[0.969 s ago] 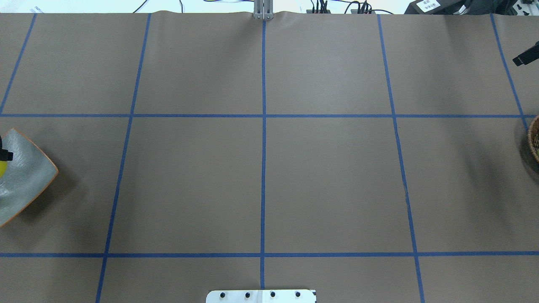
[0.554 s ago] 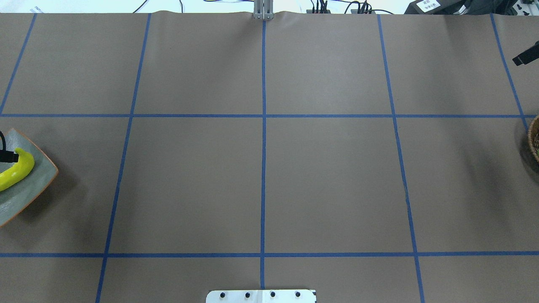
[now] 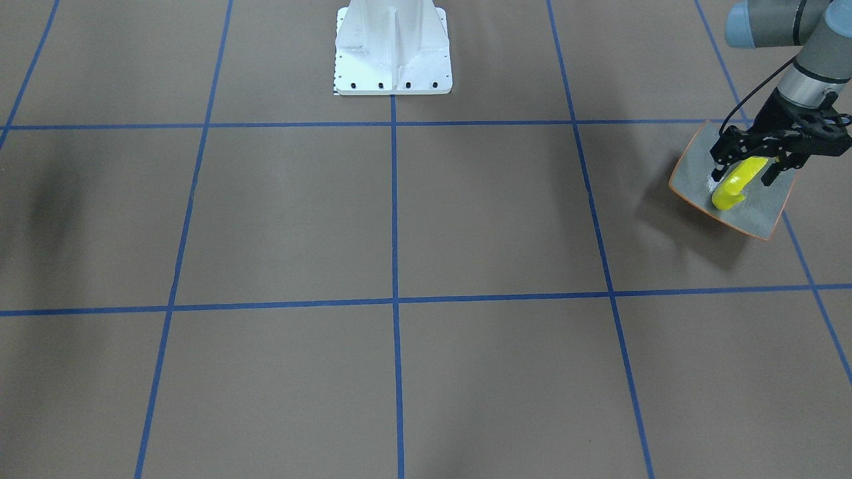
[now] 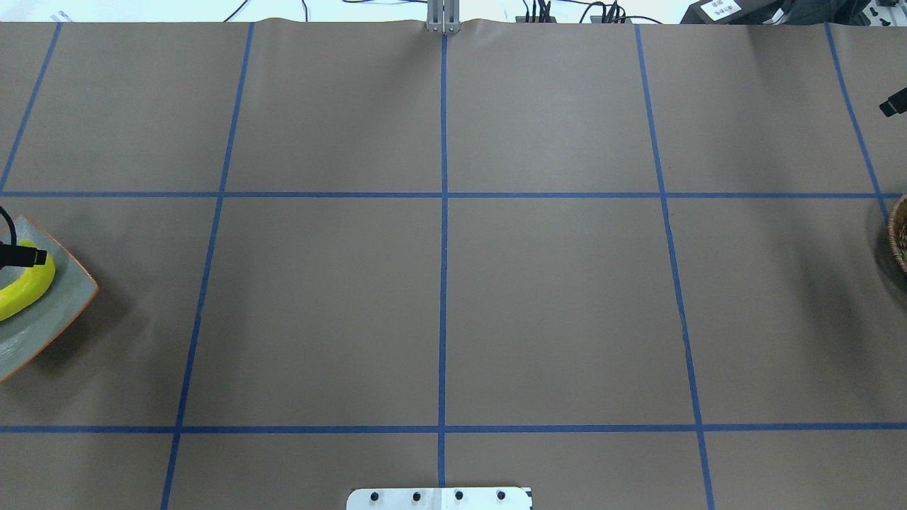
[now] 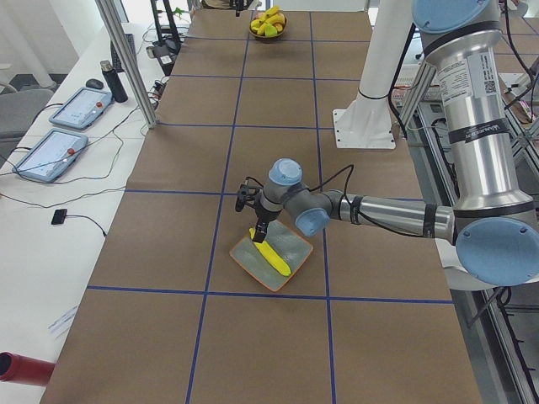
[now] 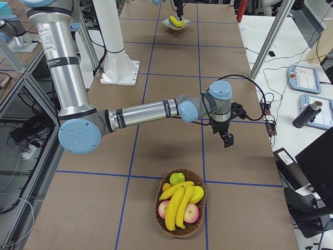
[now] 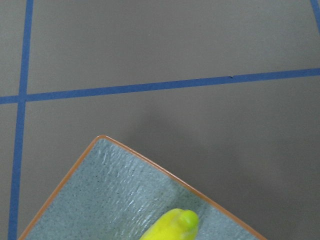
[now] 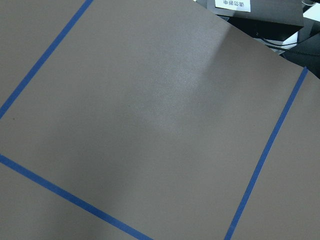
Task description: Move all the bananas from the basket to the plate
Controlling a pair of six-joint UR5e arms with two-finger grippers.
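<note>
The left hand [image 3: 742, 176] hangs, fingers apart, over one banana [image 3: 732, 191] lying in the plate [image 3: 759, 214]; other bananas [image 6: 177, 205] lie in the basket [image 6: 179, 235]; the right hand [image 6: 227, 139] hangs open and empty, away from the basket

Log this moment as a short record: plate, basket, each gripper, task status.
plate: holds one banana, lying flat
basket: about three bananas inside, with other fruit
left gripper: open, fingers either side of the banana on the plate
right gripper: in the air, apart from the basket; open
status: unfinished, bananas remain in the basket
</note>
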